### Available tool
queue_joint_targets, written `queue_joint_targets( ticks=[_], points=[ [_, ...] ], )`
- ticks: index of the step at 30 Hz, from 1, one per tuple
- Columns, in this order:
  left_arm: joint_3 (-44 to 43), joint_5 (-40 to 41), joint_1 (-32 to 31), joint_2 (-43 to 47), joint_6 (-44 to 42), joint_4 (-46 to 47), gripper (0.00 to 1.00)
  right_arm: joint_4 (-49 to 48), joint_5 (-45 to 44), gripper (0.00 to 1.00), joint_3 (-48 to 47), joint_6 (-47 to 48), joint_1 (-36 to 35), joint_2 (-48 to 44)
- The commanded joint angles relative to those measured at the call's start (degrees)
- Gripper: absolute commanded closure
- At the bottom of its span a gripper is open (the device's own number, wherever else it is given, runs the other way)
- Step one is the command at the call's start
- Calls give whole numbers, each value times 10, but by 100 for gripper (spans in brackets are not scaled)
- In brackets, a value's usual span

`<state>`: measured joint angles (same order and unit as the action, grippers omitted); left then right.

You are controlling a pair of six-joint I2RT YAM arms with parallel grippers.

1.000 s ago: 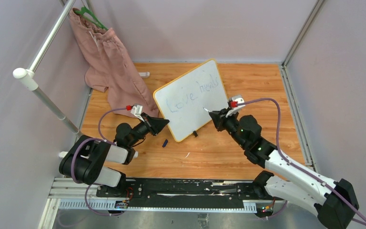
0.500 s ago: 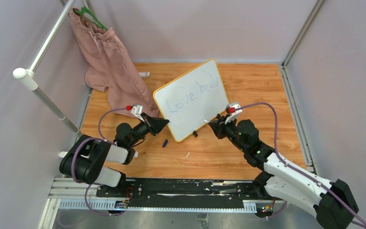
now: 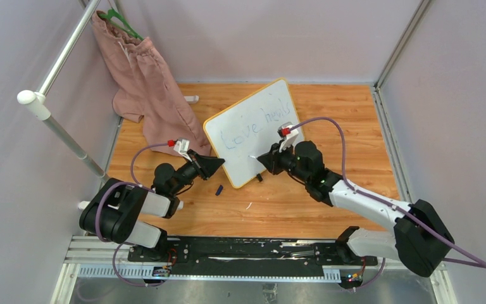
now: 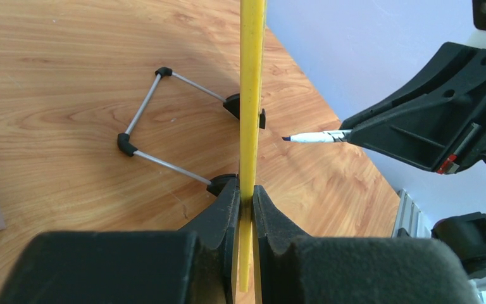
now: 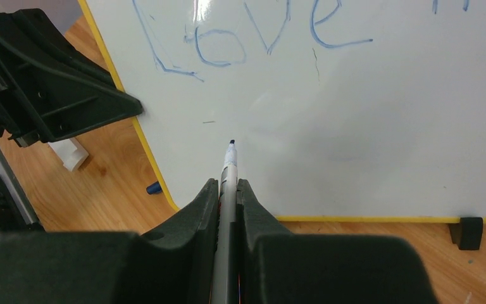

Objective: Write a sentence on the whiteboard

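Overall, whiteboard [image 3: 253, 120] on wooden tabletop [image 3: 342, 107], lilac walls [image 3: 259, 38].

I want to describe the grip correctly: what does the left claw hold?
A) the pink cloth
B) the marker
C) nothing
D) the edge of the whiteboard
D: the left claw is clamped on the yellow frame of the whiteboard, while the right claw holds the marker.

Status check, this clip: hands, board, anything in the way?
Left hand shut on whiteboard edge. Right hand shut on marker, tip just off it, under the sentence, Love heals. Nothing in the way.
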<state>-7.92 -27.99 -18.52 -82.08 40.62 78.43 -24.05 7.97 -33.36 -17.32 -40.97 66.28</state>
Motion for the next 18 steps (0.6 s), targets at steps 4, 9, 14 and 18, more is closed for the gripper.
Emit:
queue_joint_targets(
  ticks=[4,9,14,18],
  points=[
    [0,1,-5,-5,-12,21,100,-11,-10,100,-47,5,-23,41],
    [0,2,-5,-5,-14,18,100,-11,-55,100,-40,2,-29,43],
    [1,3,-5,-11,-13,25,100,-17,-131,100,-17,-3,-39,30],
    [1,2,-5,-11,-12,26,100,14,-135,100,-30,6,-41,35]
  ],
)
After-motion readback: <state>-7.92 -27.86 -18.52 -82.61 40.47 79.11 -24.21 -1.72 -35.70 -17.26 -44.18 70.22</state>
